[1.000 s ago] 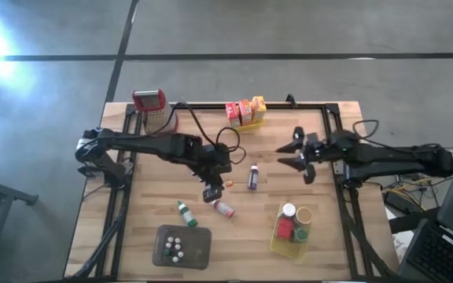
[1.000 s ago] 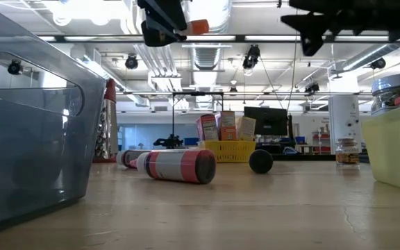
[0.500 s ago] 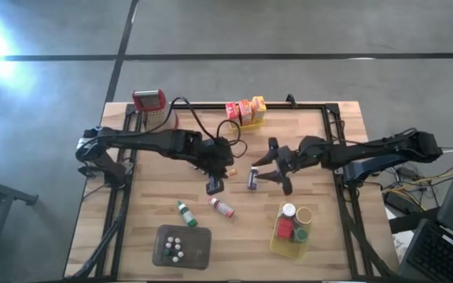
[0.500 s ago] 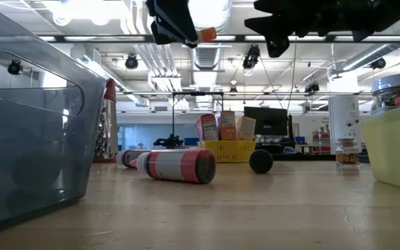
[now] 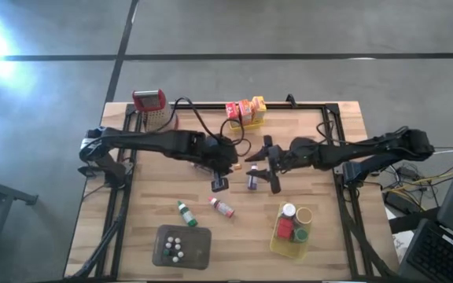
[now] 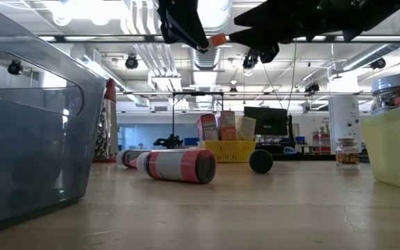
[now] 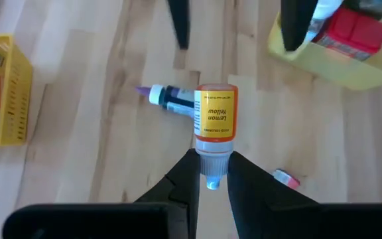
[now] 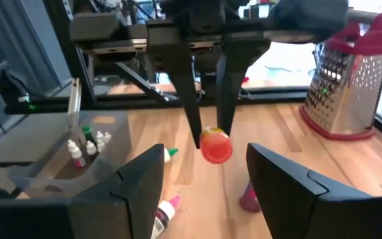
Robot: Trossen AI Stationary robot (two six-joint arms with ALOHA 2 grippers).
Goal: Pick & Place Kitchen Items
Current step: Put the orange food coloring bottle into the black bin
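The table (image 5: pixel 313 149) is pale wood planks with a dark metal frame along its edges. The left gripper (image 7: pixel 212 178) hangs above the middle of the table, its two dark fingers pinched on the white neck of a small cylindrical bottle (image 7: pixel 215 121) with an orange label and orange end, held clear of the wood. The right gripper (image 8: pixel 204 174) faces it from the right at the same height — its broad black fingers stand apart on either side of the bottle's orange end without touching it.

Under them lies a purple-capped bottle (image 5: pixel 252 179) on its side, and nearer, a little left, a pink-banded bottle (image 5: pixel 222 207) and a green-capped one (image 5: pixel 185 212), both lying flat. A translucent grey tray (image 5: pixel 203 251) at the near left edge holds several tiny white bottles (image 5: pixel 174 248). At near right a yellow plastic basket (image 5: pixel 276 243) holds a red block (image 5: pixel 285 228) and round-lidded jars (image 5: pixel 303 215). At the far edge a second yellow basket (image 5: pixel 255 122) holds upright orange, yellow and red boxes (image 5: pixel 244 110) — to its left stands a perforated metal grater (image 5: pixel 151 109) with a red handle.
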